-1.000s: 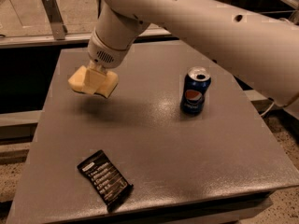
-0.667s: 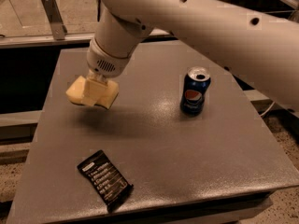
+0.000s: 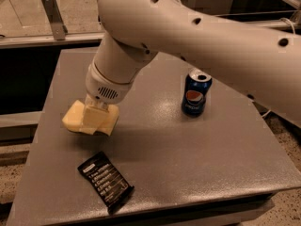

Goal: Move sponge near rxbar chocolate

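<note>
- The blue can (image 3: 196,93) carries the round red, white and blue Pepsi emblem; it stands upright with its top opened, at about 3 o'clock from the sponge and well apart from it.
- The rxbar chocolate (image 3: 106,179) is a flat black wrapper with several lines of white print, too small for me to read. It lies at an angle near the front edge of the grey table (image 3: 211,168).
- The gripper (image 3: 96,121) hangs over the left side of the table, at the end of the big white arm (image 3: 197,36).
- Its cream fingers are clamped on the sponge (image 3: 72,119), one pressed across the pale yellow block's front face, with foam sticking out to the left.
- The sponge is near the bar, which lies at about 6 o'clock from it; the two are not touching.
- A shadow lies under the sponge; it is held just above the tabletop.
</note>
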Robot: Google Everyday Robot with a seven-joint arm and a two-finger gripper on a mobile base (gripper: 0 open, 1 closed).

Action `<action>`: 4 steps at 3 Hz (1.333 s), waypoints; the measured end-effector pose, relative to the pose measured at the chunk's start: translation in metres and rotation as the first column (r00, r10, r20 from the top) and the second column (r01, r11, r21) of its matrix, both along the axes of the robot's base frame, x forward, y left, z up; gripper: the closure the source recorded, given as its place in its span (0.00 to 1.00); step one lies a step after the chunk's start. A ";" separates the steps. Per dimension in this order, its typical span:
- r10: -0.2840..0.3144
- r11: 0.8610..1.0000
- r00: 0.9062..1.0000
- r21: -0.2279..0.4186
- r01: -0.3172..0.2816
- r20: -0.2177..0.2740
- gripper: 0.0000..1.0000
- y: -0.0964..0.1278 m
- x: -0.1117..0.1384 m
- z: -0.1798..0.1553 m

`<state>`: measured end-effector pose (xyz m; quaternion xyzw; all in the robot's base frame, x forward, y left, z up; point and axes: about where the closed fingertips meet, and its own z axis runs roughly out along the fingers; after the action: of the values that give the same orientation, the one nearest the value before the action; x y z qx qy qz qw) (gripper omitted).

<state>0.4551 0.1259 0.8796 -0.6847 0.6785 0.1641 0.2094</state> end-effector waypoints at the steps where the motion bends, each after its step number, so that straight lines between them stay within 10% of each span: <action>1: 0.012 1.000 1.000 0.016 -0.012 0.006 0.83 0.002 -0.013 -0.008; 4: -0.003 0.998 0.998 0.066 -0.001 0.058 0.12 0.005 -0.016 -0.014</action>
<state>0.4388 0.1308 0.8657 -0.6814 0.6668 0.1663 0.2518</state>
